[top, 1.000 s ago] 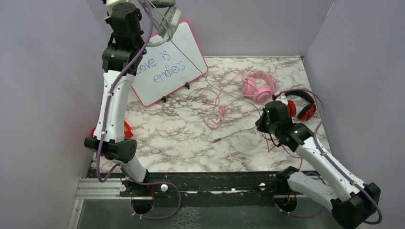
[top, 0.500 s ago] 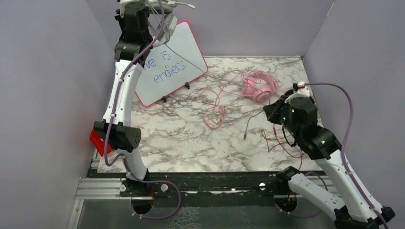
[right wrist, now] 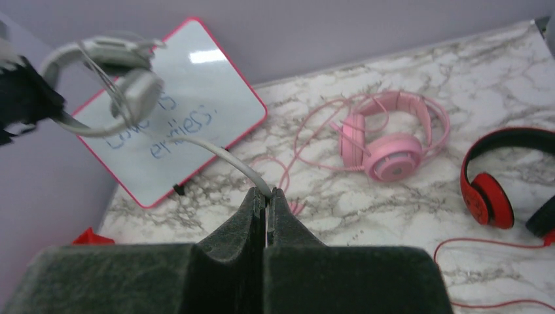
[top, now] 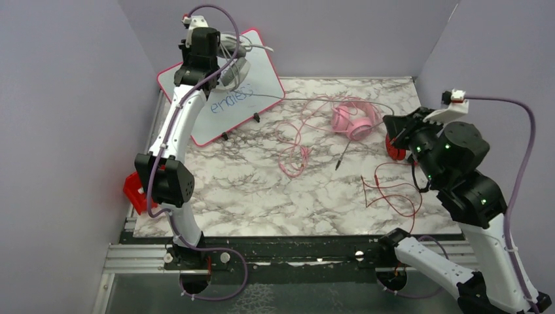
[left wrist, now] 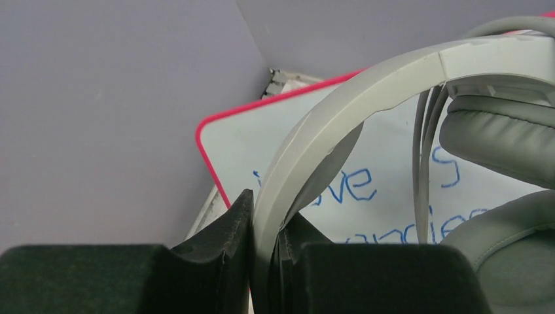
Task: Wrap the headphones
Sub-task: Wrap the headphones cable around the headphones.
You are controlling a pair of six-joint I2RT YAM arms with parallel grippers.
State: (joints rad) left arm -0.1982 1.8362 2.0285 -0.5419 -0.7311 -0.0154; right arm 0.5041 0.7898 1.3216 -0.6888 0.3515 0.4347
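Note:
The grey headphones hang in the air in front of the whiteboard. My left gripper is shut on their headband, with cable turns lying across the padded cup. Their grey cable stretches right to my right gripper, which is shut on it, raised at the right. The plug end dangles over the table. The pink headphones lie at the back right. The red-and-black headphones lie partly under my right arm.
A pink-rimmed whiteboard with blue writing leans at the back left. Pink cable loops over the middle of the marble table, and red cable at the front right. A red object sits at the left edge. Purple walls enclose three sides.
My right gripper has risen and swung right with the grey cable, lifting the plug off the table. My left arm has brought the grey headphones lower, in front of the whiteboard.

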